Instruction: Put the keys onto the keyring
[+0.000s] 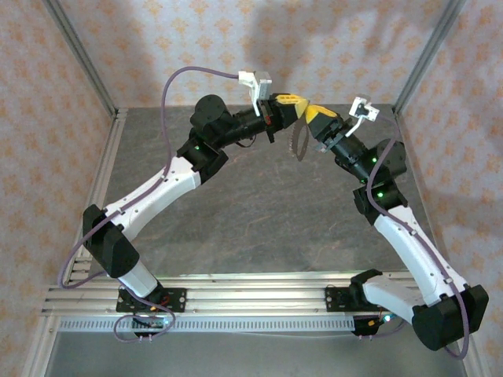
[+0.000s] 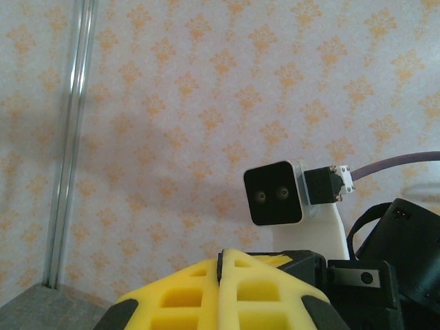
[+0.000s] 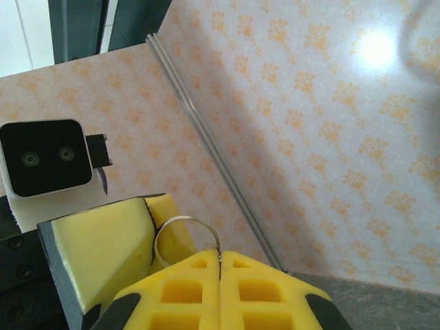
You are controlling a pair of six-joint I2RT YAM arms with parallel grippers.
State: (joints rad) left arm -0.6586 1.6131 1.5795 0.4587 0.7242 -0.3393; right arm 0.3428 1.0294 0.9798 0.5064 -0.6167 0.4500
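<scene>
Left gripper (image 1: 294,104) is up in mid-air, fingers pressed together, nearly tip to tip with the other one. I cannot tell whether it pinches anything. Keyring (image 1: 297,143) dangles just below the two tips, well off the table (image 1: 236,212), likely lifted so both arms can reach it. Right gripper (image 1: 310,112) is closed; its wrist view shows a thin loop coming out of the finger seam, so it probably carries the keyring. No brand or writing is legible.
</scene>
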